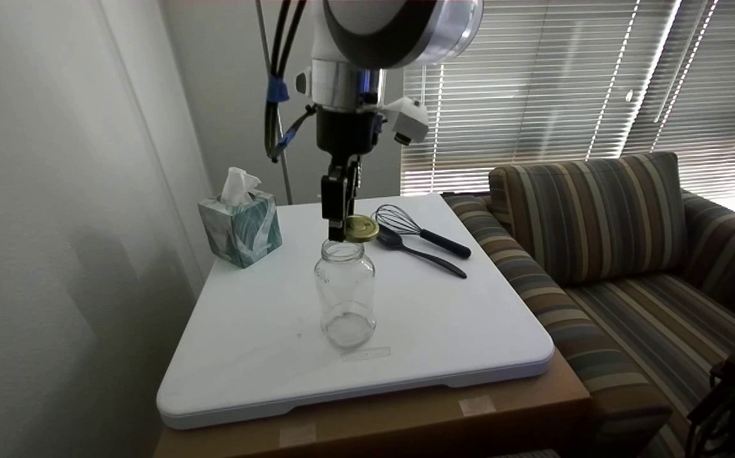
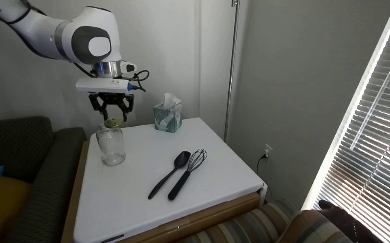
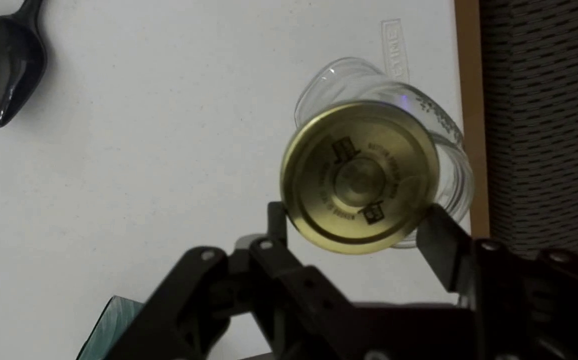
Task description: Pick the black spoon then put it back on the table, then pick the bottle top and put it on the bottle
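The bottle top [image 3: 359,175], a round gold lid, is pinched at its edges by my gripper [image 3: 355,212], with one finger on each side. In both exterior views the bottle [image 1: 346,296], a clear glass jar, stands upright on the white table [image 1: 247,362]. The lid hangs level or nearly so at the height of the jar's mouth, offset sideways from it; whether it touches the rim I cannot tell. In the wrist view the lid covers part of the bottle [image 3: 439,115]. The black spoon [image 2: 164,180] lies flat on the table, away from the gripper.
A black whisk [image 2: 187,173] lies beside the spoon. The teal tissue box [image 1: 241,229] stands at the table's edge near the wall. A striped couch [image 1: 590,222] borders the table, and a dark couch [image 2: 43,179] borders another side, close to the bottle.
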`<state>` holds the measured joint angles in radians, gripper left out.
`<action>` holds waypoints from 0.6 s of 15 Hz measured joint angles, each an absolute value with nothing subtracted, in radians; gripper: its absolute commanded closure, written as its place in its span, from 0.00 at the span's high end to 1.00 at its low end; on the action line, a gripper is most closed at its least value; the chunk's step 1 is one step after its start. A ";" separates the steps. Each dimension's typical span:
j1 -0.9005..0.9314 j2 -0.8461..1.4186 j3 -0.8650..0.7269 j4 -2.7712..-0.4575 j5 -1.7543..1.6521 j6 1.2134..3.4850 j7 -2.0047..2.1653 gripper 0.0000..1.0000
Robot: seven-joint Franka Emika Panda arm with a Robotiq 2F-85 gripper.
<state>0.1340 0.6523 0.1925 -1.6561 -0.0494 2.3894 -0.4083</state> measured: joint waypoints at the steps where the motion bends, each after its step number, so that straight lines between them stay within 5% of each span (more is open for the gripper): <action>1: 0.132 0.646 0.195 -1.679 -0.049 2.415 -0.408 0.42; 9: 0.131 0.599 0.218 -1.778 -0.050 2.502 -0.409 0.42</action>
<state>0.1306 0.5989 0.2175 -1.7776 -0.0496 2.5020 -0.4086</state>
